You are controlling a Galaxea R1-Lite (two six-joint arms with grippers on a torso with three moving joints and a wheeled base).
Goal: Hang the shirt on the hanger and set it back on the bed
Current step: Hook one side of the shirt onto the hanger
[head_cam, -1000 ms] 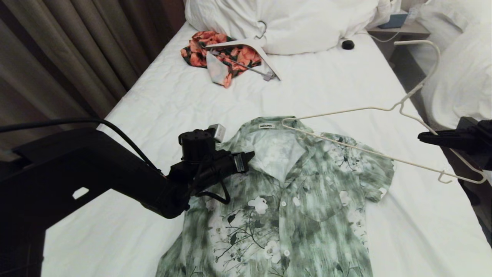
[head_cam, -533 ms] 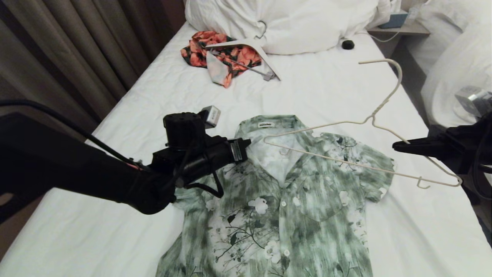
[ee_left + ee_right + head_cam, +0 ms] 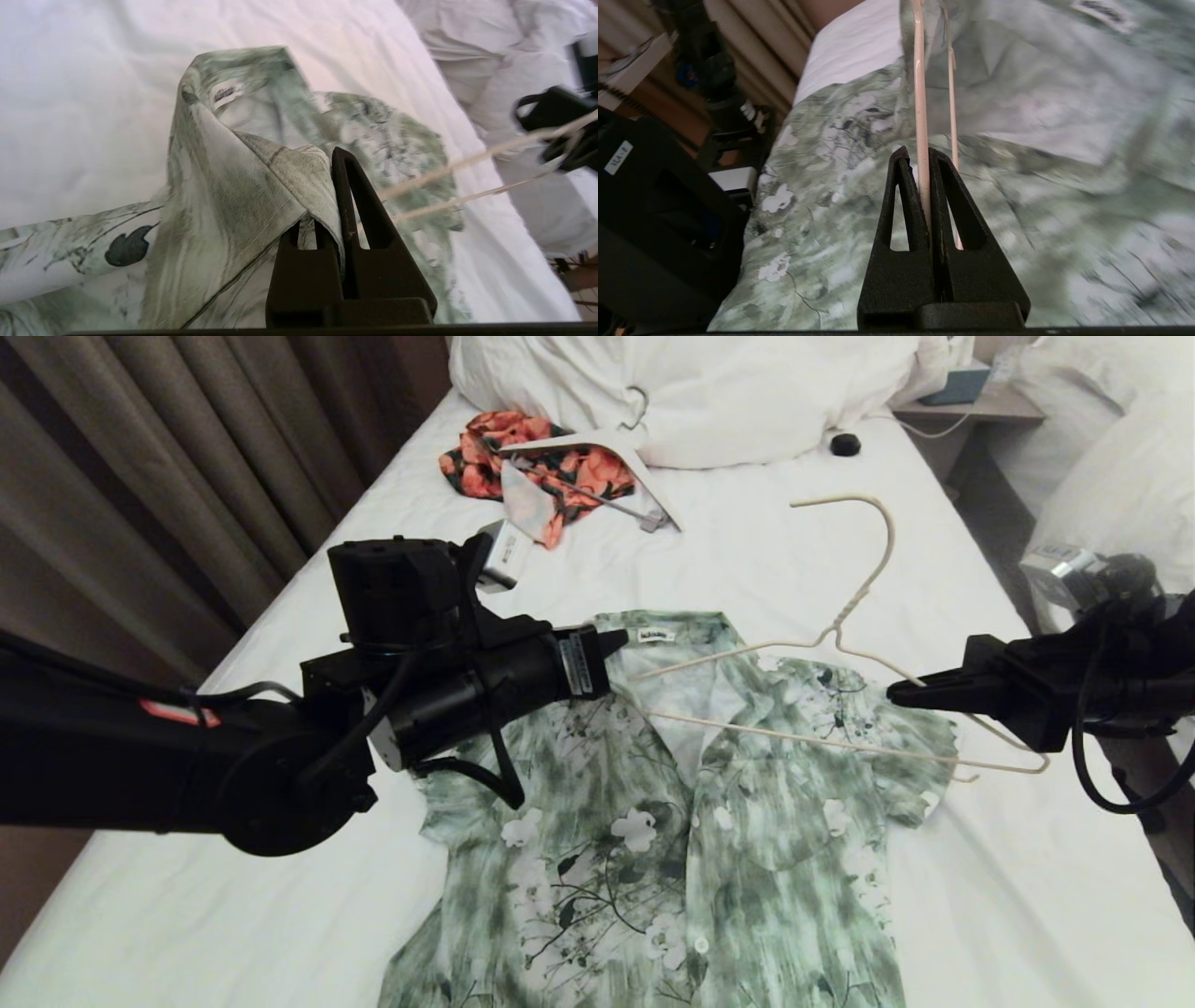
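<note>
Two grips, one risk: the wire snagging on cloth.
The left gripper [image 3: 611, 644] pinches the collar of the green-and-white flowered shirt [image 3: 672, 821] on the white-sheeted bed [image 3: 794, 551]; the right gripper [image 3: 901, 691] clamps the thin cream wire hanger [image 3: 840, 625], whose tip may miss the opening.

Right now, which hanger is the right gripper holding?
The thin cream wire hanger, held by the right gripper above the shirt; the thick white hanger lies near the pillows.

The shirt [image 3: 691, 803] lies on the bed [image 3: 794, 560], the hanger [image 3: 840, 644] over its collar.
</note>
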